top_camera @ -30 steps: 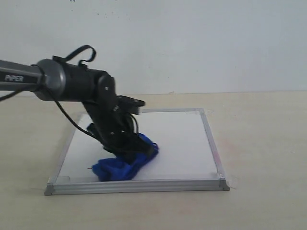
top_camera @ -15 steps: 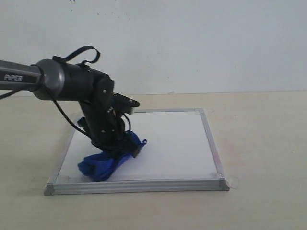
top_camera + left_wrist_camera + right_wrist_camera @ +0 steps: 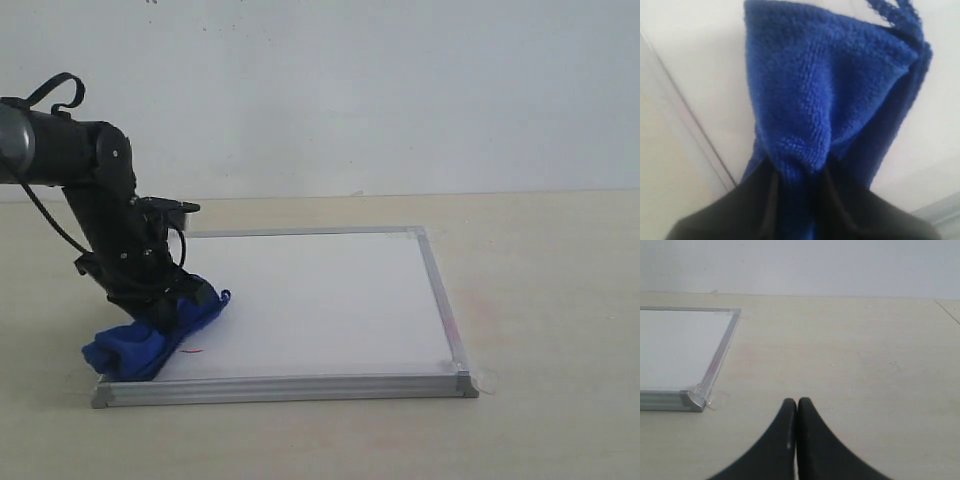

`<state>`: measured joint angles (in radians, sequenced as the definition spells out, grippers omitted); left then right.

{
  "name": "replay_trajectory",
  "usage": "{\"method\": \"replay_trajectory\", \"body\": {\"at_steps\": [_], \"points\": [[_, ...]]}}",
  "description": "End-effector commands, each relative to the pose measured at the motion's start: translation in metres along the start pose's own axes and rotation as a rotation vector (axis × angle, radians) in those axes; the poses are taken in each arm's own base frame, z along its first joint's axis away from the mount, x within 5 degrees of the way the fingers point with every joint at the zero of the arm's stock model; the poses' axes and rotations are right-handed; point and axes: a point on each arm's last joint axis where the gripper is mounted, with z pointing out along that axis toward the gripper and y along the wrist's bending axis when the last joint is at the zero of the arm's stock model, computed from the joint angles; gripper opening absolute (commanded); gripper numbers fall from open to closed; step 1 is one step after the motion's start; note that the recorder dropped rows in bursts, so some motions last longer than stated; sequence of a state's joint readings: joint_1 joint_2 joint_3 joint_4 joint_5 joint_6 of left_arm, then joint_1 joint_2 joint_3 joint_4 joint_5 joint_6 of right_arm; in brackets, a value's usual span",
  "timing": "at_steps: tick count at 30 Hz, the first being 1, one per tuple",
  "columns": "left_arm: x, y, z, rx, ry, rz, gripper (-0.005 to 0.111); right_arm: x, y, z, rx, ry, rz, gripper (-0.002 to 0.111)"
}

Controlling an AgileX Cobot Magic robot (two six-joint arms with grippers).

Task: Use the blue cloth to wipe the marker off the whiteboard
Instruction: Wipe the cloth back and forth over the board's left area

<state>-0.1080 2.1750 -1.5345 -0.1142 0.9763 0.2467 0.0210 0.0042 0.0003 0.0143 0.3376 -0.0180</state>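
Blue cloth (image 3: 150,338) lay bunched on the whiteboard's (image 3: 320,300) near left corner, overhanging the left frame toward the table (image 3: 540,300). The left gripper (image 3: 168,300) was clamped on the cloth's upper end, and the rest of the cloth rested on the board. A small red trace of marker (image 3: 193,349) showed just beside the cloth, near the front frame. The right gripper (image 3: 797,404) was closed and empty, tips touching, over the table near the board's near right corner.

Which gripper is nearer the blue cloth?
Left. The left gripper clamps the blue cloth at the near left corner of the whiteboard; the right gripper sits shut over the table, beyond the board's right edge.
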Motion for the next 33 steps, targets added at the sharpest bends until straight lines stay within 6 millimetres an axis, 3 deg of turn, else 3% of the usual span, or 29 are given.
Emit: {"method": "replay_trajectory", "body": {"at_steps": [1,6,10,13,17,21,24,28,33], "points": [[0.009,-0.053,0.021,0.127,0.139,0.076,0.004,-0.001,0.0,0.0,0.005,-0.008,-0.001,0.0],[0.01,-0.103,0.025,0.105,0.15,0.224,0.004,-0.001,0.0,0.0,0.005,-0.008,-0.001,0.0],[0.015,-0.108,0.025,0.093,0.197,0.286,0.004,-0.001,0.0,0.0,0.005,-0.008,-0.001,0.0],[0.017,-0.086,0.026,0.013,0.231,0.247,0.004,-0.001,0.0,0.0,0.005,-0.008,-0.001,0.0],[0.027,-0.037,0.029,-0.072,0.276,0.122,0.004,-0.001,0.0,0.0,0.005,-0.008,-0.001,0.0],[0.038,0.009,0.028,-0.064,0.289,-0.072,0.004,-0.001,0.0,0.0,0.005,-0.008,-0.001,0.0],[0.043,0.031,0.026,-0.066,0.281,-0.185,0.004,-0.001,0.0,0.0,0.005,-0.008,-0.001,0.0],[0.038,0.033,0.027,-0.068,0.224,-0.25,0.004,-0.001,0.0,0.0,0.005,-0.008,-0.001,0.0],[0.01,0.0,0.032,0.054,-0.009,-0.308,0.004,-0.001,0.0,0.0,0.005,-0.008,-0.001,0.0]]}}
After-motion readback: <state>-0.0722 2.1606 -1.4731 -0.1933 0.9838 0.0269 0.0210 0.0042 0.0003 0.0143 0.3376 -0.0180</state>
